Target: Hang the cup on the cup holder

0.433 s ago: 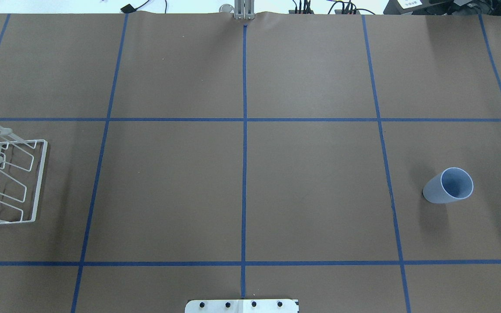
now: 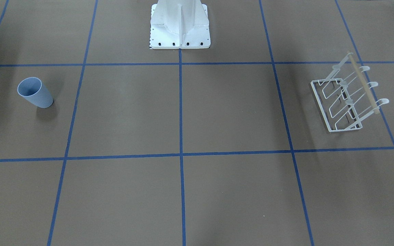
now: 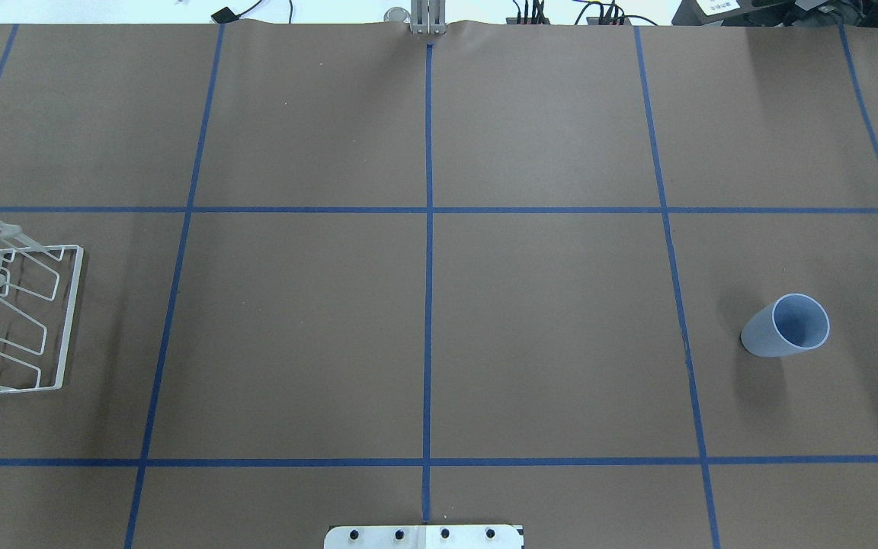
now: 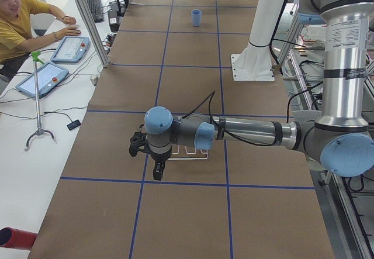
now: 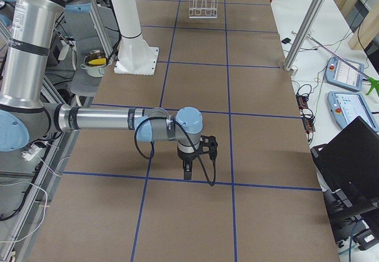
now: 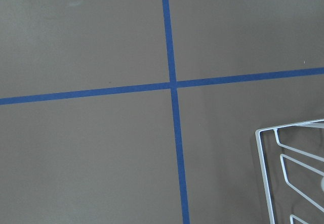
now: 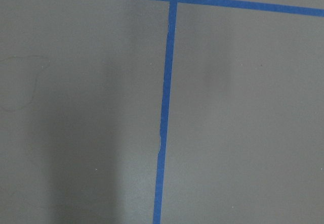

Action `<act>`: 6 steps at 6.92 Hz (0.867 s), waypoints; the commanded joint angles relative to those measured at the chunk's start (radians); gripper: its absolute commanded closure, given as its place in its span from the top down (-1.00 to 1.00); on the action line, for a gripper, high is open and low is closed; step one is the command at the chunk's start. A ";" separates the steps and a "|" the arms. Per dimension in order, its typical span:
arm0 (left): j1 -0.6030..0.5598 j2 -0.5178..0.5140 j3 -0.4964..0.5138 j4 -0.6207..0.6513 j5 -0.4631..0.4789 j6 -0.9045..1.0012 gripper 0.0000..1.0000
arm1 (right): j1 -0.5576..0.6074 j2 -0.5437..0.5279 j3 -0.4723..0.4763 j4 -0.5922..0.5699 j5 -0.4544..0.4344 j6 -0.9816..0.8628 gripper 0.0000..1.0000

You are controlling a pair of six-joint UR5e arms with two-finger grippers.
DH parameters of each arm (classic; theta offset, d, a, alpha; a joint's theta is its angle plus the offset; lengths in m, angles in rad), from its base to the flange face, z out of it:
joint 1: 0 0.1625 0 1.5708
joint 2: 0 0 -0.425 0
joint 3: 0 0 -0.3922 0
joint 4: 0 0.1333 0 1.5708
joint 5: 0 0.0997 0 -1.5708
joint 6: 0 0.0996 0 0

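1. The right hand (image 5: 187,175) hangs fingers-down over the counter (image 3: 546,320). It shows only in a side view, so I cannot tell whether it is released or clenched. Its wrist camera sees only brown surface and blue tape (image 7: 164,107), no cup.
2. The left hand (image 4: 156,176) hangs the same way, and its state cannot be told either. Its wrist camera catches one corner of the cup holder.
3. The cup (image 3: 786,326) stands upright, mouth up, on the right side of the counter, with nothing touching it.
4. The cup holder (image 3: 20,320) sits at the left edge, well apart from the cup, its prongs bare.
5. From overhead, nothing has shifted since a moment ago: cup and holder lie exactly where they were. I judge the task unstarted, with the reach for the cup, likely by the right hand, still to come.
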 commanded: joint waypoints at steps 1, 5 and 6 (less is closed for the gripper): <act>0.000 -0.003 -0.041 -0.004 0.002 -0.003 0.98 | 0.000 0.001 0.003 0.000 0.001 -0.001 1.00; -0.005 -0.034 -0.070 -0.240 0.041 -0.003 0.98 | -0.002 0.128 -0.016 0.268 0.063 0.018 1.00; -0.006 -0.019 -0.077 -0.324 0.041 -0.001 0.98 | -0.002 0.147 -0.020 0.276 0.085 0.028 1.00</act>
